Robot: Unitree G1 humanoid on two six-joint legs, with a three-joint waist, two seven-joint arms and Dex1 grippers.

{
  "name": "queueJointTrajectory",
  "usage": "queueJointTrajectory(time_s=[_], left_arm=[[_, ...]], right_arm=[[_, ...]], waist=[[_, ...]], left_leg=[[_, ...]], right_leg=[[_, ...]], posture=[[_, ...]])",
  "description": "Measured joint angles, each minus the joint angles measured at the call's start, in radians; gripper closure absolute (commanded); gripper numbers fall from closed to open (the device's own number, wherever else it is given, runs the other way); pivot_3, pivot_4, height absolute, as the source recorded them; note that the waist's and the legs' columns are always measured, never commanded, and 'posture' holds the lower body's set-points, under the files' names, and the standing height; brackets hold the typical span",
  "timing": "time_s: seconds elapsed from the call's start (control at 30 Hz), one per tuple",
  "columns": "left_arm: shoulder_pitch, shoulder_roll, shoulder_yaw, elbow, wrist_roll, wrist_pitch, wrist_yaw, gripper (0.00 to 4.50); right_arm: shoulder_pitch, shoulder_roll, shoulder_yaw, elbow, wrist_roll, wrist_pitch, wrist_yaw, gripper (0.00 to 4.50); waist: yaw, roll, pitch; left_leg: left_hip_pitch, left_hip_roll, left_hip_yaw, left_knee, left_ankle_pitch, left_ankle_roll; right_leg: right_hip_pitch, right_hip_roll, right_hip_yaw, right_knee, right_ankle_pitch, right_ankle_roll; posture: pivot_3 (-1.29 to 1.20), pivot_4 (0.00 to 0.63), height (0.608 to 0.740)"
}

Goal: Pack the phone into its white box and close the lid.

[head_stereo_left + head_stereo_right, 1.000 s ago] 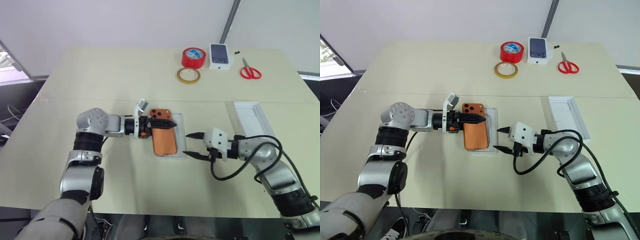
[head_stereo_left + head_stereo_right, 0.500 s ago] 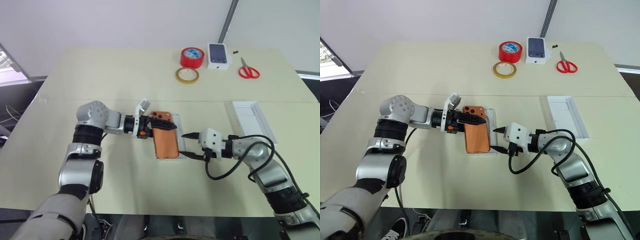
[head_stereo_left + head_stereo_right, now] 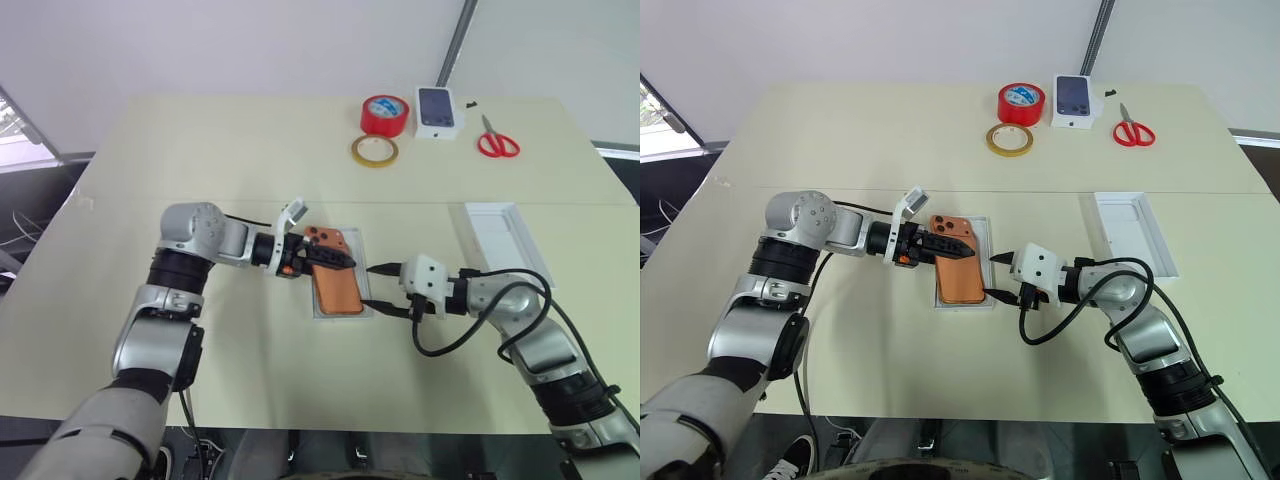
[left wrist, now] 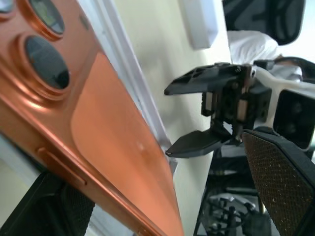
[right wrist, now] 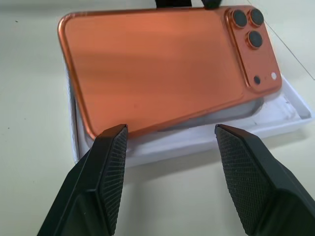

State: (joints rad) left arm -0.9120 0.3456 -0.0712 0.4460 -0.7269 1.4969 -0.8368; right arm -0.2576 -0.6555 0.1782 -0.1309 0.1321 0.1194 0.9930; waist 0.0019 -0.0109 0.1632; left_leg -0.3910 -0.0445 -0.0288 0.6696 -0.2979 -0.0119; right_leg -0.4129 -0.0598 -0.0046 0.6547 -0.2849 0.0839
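1. The phone (image 3: 959, 268) sits near the middle of the frame, copper-orange back up, lens cluster toward the upper left. It lies askew over the white box (image 3: 985, 302), one long edge lifted above the tray wall, so it isn't seated flat.

2. The box's thin white rim peeks out along the phone's right and bottom edges; in the right wrist view the near wall (image 5: 197, 140) is exposed below the phone's edge, with a bit of floor showing under the raised side.

3. The left gripper (image 3: 962, 246) reaches in from the left, black fingers over the phone's camera end. Its jaws are open, not pinching the phone.

4. The right gripper (image 3: 1002, 277) is just right of the box, jaws spread apart and holding nothing, fingertips close to the box's right wall, both above its lower right corner. Both pads (image 5: 110, 162) frame the phone's near edge without touching it.

5. The lid (image 3: 1133, 235) lies at the right of the frame, hollow side up, well apart from the box, with bare table (image 3: 860, 150) between them.

6. Far edge, upper right: red tape roll (image 3: 1019, 102), a yellowish tape ring (image 3: 1008, 139), a small box printed with a dark phone (image 3: 1075, 99), red scissors (image 3: 1132, 130). Loads of open tabletop on the left and in front.
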Motion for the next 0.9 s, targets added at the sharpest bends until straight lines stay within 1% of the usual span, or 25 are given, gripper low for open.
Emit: queueJointTrajectory(time_s=[0.2,0.53,0.63,0.8,0.9], left_arm=[[0.003,0.026,-0.079,-0.018,0.029,-0.071,-0.072,0.04],[-0.006,0.022,-0.104,0.001,0.071,-0.14,-0.111,0.04],[-0.003,0.009,-0.142,-0.035,0.099,-0.178,-0.107,0.04],[0.035,0.061,-0.153,-0.117,0.105,-0.171,-0.121,0.04],[0.04,0.086,-0.153,-0.134,0.106,-0.162,-0.123,0.04]], right_arm=[[-0.001,-0.03,-0.019,0.0,0.019,0.007,0.026,1.54],[0.0,-0.028,-0.021,-0.011,0.04,0.032,0.038,1.54],[0.0,-0.024,-0.016,-0.011,0.038,0.032,0.034,1.54],[-0.001,-0.024,-0.011,-0.01,0.038,0.029,0.034,1.54],[0.0,-0.025,-0.012,-0.01,0.037,0.028,0.034,1.54]], waist=[[0.005,0.0,0.0],[0.004,0.0,0.0],[0.006,0.0,0.0],[-0.008,0.001,0.0],[-0.016,0.001,0.0]], left_leg=[[0.0,0.0,0.0,0.001,0.0,0.0],[0.0,0.0,0.0,0.006,-0.001,0.001],[0.0,0.0,0.0,0.01,-0.001,0.003],[0.0,0.001,0.0,0.011,-0.002,0.003],[0.0,0.001,0.0,0.011,-0.002,0.003]], right_leg=[[0.001,0.0,0.0,0.0,0.0,0.0],[0.002,0.0,0.0,0.003,0.0,0.0],[0.003,0.0,0.0,0.004,0.0,0.0],[0.003,0.0,0.0,0.006,0.0,0.0],[0.003,0.0,0.0,0.006,0.0,0.0]], posture=[[0.0,0.15,0.74],[0.0,0.15,0.74],[0.0,0.15,0.74],[0.0,0.15,0.74],[0.0,0.15,0.74]])
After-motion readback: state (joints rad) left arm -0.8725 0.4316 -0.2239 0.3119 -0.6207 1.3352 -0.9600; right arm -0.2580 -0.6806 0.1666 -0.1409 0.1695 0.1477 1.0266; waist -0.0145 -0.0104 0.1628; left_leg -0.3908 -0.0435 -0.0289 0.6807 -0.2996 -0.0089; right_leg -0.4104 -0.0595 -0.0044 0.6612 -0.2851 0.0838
